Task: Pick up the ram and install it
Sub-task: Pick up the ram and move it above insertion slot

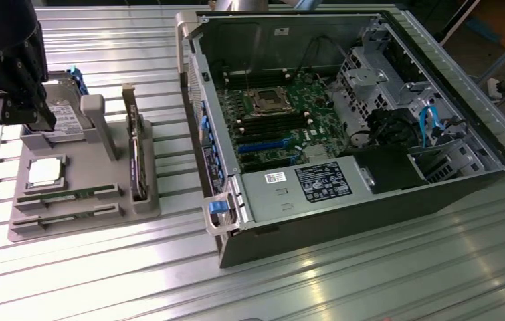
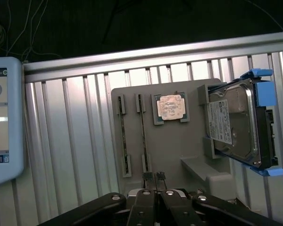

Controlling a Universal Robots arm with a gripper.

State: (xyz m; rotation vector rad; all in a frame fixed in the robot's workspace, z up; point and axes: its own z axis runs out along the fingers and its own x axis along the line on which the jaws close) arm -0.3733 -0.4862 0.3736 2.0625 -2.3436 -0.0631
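in the exterior view the gripper (image 1: pixel 36 110) hangs over the hard drive (image 1: pixel 63 119) end of the grey holder (image 1: pixel 91 164); the ram (image 1: pixel 65 195), two thin sticks, lies slotted at the holder's opposite end. in the wrist view the gripper (image 2: pixel 153 177) is closed and empty above the holder (image 2: pixel 179 146), with the ram (image 2: pixel 124 141) in the holder's slots beside the cpu (image 2: pixel 170 107).
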